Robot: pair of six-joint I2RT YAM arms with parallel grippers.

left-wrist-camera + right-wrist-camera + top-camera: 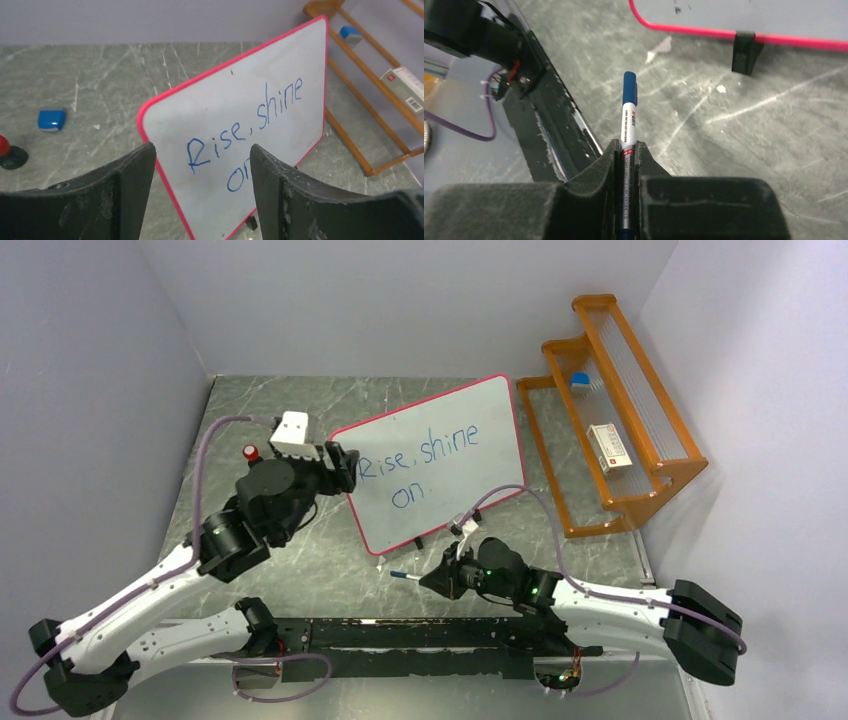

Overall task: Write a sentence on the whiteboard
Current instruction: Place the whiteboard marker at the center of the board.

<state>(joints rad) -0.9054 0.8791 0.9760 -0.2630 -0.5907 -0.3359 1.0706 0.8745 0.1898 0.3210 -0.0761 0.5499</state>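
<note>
The whiteboard (pixel 470 490) stands tilted in the middle of the table, white with a pink-red frame. The sentence (pixel 420 462) "Rise, shine on." is on it in blue, in two lines. My left gripper (pixel 350 468) is open at the board's left edge. In the left wrist view the board (pixel 215 115) and the sentence (pixel 240 135) show between the spread fingers (pixel 135 175). My right gripper (pixel 435 580) is low in front of the board, shut on a capped blue marker (pixel 629 107) that points left. The board's lower edge and one black foot (pixel 744 50) show in the right wrist view.
An orange wooden rack (pixel 640 495) stands at the right, holding a white box (pixel 610 447) and a blue eraser (pixel 580 380). A red-topped knob (pixel 250 452) and a blue block (pixel 51 120) sit left of the board. A black rail (pixel 400 635) runs along the near edge.
</note>
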